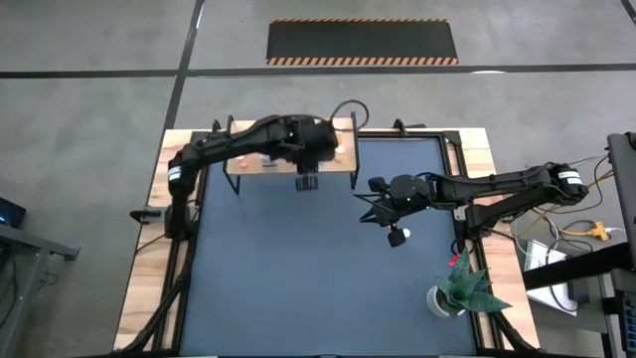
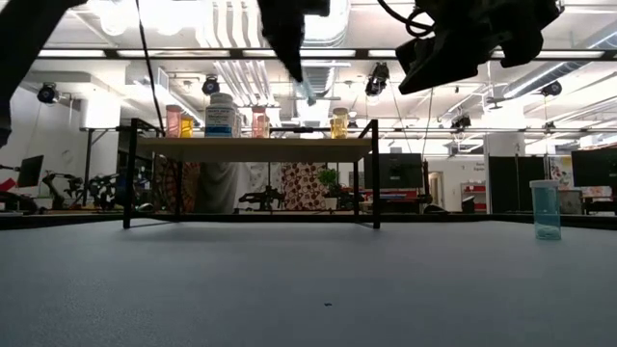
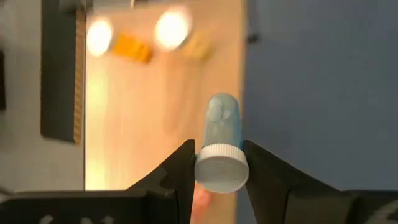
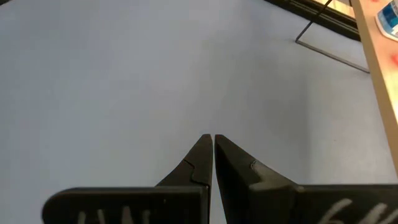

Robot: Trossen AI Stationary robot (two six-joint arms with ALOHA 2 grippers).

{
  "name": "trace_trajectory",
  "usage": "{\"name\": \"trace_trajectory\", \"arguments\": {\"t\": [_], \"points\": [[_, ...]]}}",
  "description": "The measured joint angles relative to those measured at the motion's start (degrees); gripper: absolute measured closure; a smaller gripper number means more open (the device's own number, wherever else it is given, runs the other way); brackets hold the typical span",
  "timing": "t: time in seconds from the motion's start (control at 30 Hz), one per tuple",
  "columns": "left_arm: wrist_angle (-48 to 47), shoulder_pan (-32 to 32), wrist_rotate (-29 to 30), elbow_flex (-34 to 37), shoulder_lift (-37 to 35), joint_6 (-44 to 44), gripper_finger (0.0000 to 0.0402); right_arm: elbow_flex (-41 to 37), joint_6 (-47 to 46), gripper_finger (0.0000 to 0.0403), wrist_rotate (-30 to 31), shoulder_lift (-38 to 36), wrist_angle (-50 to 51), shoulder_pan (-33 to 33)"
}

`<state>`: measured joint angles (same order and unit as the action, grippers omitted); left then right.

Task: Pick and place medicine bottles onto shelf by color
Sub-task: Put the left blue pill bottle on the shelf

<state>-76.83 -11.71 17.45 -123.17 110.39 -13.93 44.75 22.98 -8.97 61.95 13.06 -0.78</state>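
One bottle point(image 2: 546, 209) stands alone on the mat nearest the low camera — not yet sorted. The right gripper point(image 4: 212, 144) hovers over the mat, fingers pressed together, empty. Farther back, the left gripper point(image 3: 219, 163) pinches a greenish bottle point(image 3: 221, 144) above the shelf point(image 2: 253, 148) edge — several bottles already stand there.

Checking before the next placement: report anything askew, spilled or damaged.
Nothing stands out. The bottles on the shelf stand upright, one greenish bottle waits upright on the mat, and the left gripper holds a greenish bottle over the shelf.
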Motion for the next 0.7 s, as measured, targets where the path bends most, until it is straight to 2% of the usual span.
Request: {"name": "trace_trajectory", "arguments": {"t": [0.13,0.7], "points": [[-0.2,-2.8,0.2,0.1,1.8,1.3,0.0304,0.0,0.0,0.0394,0.0,0.0,0.0,0.0],[-0.7,-3.1,1.3,0.8,3.7,4.7,0.0304,0.0,-0.6,0.0394,0.0,0.0,0.1,0.0]]}}
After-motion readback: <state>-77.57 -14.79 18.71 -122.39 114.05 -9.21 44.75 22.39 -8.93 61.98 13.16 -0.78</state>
